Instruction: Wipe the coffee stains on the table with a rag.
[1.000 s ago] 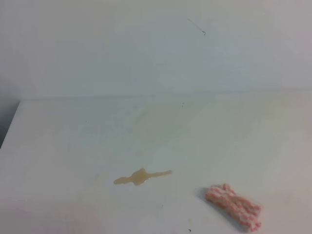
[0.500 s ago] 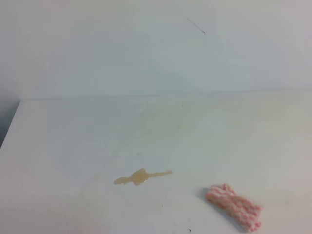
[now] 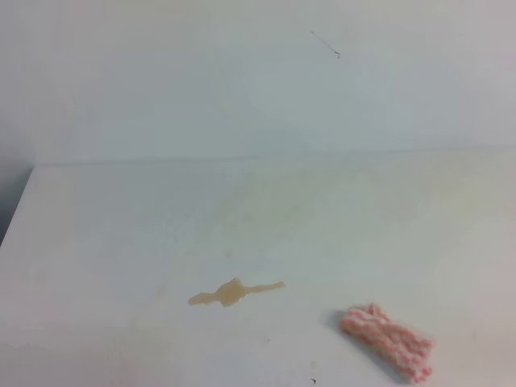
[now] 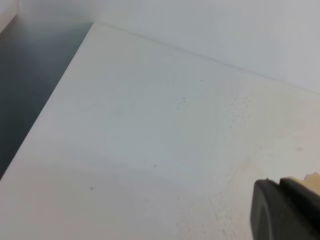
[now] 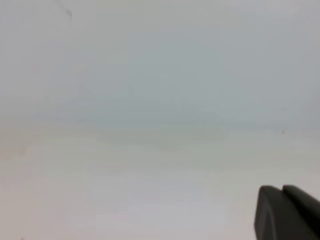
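The coffee stains (image 3: 234, 293) form one thin tan splotch on the white table (image 3: 121, 226), left of centre near the front. The pink-and-white rag (image 3: 385, 341) lies bunched to the right of it, a short gap away, with nothing touching it. Neither gripper appears in the exterior high view. In the left wrist view the left gripper (image 4: 280, 182) shows only as black fingertips pressed together at the bottom right, with the tan stain showing beside and behind them. The right gripper (image 5: 281, 189) looks the same in the right wrist view, shut and empty, facing table and wall.
A pale wall (image 3: 242, 81) rises behind the table's far edge, with a small dark mark (image 3: 336, 54) on it. The table's left edge drops to a dark floor (image 3: 10, 201), also seen in the left wrist view as dark floor (image 4: 30, 75).
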`<state>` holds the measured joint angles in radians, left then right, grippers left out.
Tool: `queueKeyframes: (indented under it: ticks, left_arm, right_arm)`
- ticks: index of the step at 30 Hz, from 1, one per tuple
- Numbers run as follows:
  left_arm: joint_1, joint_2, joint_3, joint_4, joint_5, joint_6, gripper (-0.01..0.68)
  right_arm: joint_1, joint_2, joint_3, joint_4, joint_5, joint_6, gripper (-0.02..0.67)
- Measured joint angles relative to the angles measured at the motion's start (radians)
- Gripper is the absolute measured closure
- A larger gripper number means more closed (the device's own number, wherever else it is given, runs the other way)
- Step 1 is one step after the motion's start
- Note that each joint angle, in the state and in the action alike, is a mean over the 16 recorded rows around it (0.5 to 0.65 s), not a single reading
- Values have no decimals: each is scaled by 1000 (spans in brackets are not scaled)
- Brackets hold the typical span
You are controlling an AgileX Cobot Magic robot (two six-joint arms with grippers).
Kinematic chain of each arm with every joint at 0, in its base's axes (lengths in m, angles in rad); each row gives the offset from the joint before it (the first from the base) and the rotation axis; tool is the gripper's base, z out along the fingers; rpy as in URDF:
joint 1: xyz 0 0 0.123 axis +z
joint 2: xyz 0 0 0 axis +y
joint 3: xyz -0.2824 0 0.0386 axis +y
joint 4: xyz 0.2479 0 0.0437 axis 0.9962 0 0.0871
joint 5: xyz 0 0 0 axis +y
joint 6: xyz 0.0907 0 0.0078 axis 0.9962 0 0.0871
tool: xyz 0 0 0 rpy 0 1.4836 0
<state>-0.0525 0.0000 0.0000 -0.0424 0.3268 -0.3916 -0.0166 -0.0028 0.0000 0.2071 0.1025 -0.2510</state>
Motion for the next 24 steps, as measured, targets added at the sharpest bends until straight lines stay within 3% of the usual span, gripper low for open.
queueKeyframes:
  ticks: [11,24]
  left_arm:
    - [0,0,0,0,0,0,674]
    - [0,0,0,0,0,0,674]
  right_arm:
    - [0,0,0,34,-311,19,652]
    - [0,0,0,52,-143,26,652]
